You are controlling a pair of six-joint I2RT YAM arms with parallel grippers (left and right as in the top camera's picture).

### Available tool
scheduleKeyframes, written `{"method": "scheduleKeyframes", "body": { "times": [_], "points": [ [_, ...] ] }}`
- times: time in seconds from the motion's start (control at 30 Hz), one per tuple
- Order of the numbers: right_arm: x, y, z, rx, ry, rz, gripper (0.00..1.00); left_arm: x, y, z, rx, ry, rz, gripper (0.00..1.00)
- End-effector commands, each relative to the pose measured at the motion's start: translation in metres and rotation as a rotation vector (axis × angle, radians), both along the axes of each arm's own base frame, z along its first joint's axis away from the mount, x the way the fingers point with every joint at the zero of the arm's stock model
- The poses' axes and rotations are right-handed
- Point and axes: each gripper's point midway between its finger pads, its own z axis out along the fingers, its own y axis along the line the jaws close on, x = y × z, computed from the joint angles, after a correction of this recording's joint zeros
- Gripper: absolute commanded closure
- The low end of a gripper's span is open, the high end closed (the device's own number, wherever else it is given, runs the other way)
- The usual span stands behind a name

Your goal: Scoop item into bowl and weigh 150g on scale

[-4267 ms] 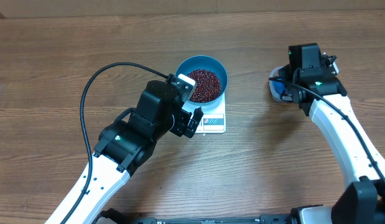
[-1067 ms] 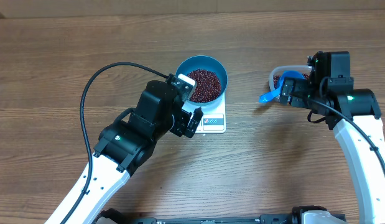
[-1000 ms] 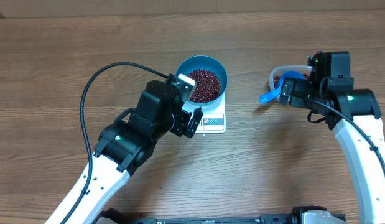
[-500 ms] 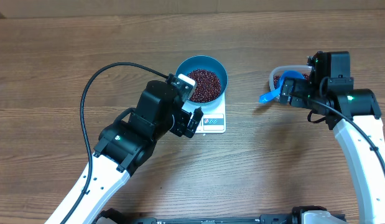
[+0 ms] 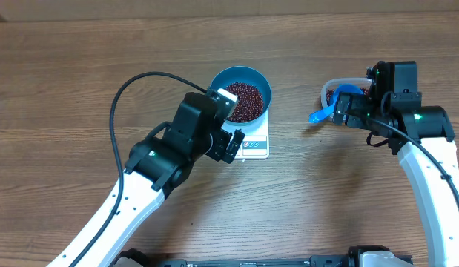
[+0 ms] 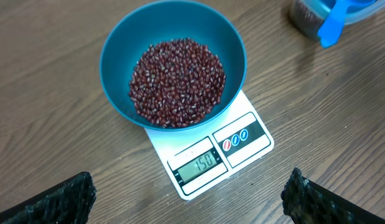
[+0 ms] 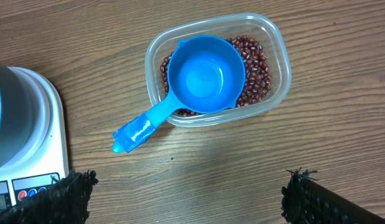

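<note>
Brown wood-grain table (image 5: 58,67) fills the overhead view, and both arms are up over it. Starting on the left: the left arm (image 5: 177,144) reaches in from the lower left, its black cable looping above it. From the left wrist camera the left jaws are spread wide, one dark fingertip (image 6: 58,199) in each bottom corner, nothing between them, hanging above the scale with no contact.

Moving to the middle: the blue bowl (image 6: 173,18) sits squarely on the white scale (image 6: 161,146), covering its far half. Inside is a good heap of red-brown beans (image 6: 176,81), piled across the bottom and well below the rim. The display (image 6: 198,163) along the scale's front edge reads 150, with the small round buttons (image 6: 236,140) just beside it.

On to the right: the clear plastic tub (image 7: 276,56) stands well apart from the scale, with more beans in it. The blue scoop (image 7: 204,74) rests in the tub, cup facing up and empty, handle poking out over the rim toward the scale. Above it the right jaws are spread wide too, fingertips (image 7: 61,193) at the bottom corners of the right wrist view, holding nothing.
</note>
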Motion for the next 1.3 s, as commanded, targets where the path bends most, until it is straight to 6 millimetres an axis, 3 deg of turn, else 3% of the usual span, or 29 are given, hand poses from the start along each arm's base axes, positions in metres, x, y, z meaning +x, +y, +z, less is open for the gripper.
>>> {"method": "scheduleKeyframes", "body": {
  "times": [0.0, 0.2, 0.4, 0.83, 1.27],
  "points": [
    [0.006, -0.003, 0.018, -0.011, -0.05, 0.002, 0.0, 0.007, -0.004, -0.005, 0.006, 0.02, 0.003, 0.01],
    [0.006, -0.003, 0.018, -0.011, -0.05, 0.002, 0.0, 0.014, -0.008, -0.028, 0.035, 0.065, 0.003, 0.0],
    [0.006, -0.003, 0.018, -0.011, -0.05, 0.002, 0.0, 0.025, -0.016, -0.037, 0.031, 0.059, 0.003, 0.0],
    [0.006, -0.003, 0.018, -0.011, -0.05, 0.002, 0.0, 0.04, -0.025, -0.053, 0.025, 0.059, 0.007, 0.01],
    [0.006, -0.003, 0.018, -0.011, -0.05, 0.002, 0.0, 0.039, -0.024, -0.054, -0.003, 0.084, 0.051, 0.0]
  ]
}}
